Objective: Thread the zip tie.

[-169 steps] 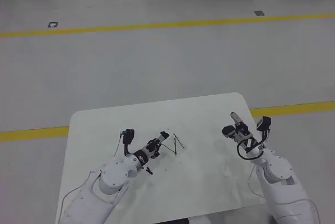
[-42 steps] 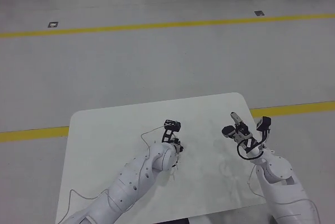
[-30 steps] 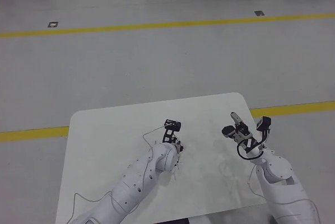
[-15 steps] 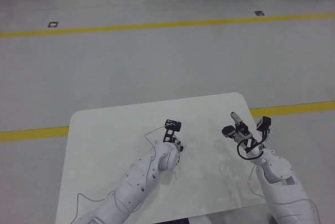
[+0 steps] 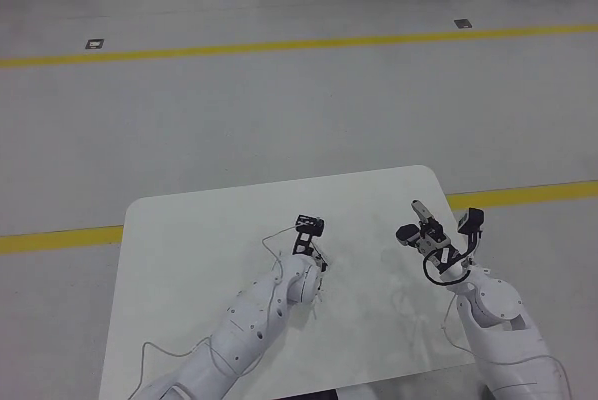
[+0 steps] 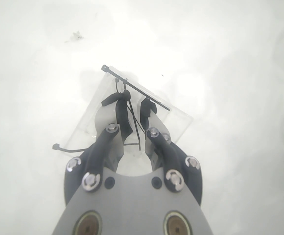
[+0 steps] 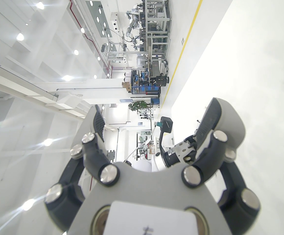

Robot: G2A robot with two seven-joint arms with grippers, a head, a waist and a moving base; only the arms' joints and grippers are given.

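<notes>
The straight zip tie (image 6: 134, 89) lies along the far edge of a clear plastic tray (image 6: 178, 123) that sits flat on the white surface (image 6: 230, 50), near its middle. A thinner zip tie (image 6: 135, 123) runs back from beneath it, passing between the fingers of my left gripper (image 6: 134, 100). Those fingers, wrapped in black tape at the tips, stand narrowly apart on either side of that thin strap, their tips just short of the straight tie. I cannot tell whether either pad presses on the strap. A third, curved zip tie (image 6: 68, 149) trails off the tray's edge behind one finger, its far end hidden by the gripper. A small tie head (image 6: 117, 81) shows beside the fingertip; I cannot make out which strap it belongs to.

Farther out on the surface lie a pale scrap (image 6: 76, 36) and a tiny dark speck (image 6: 162, 75).

In the top view the left forearm covers the tray. My right gripper (image 7: 155, 110) is held above the surface's right edge (image 5: 422, 222), fingers wide apart, gripping nothing.
</notes>
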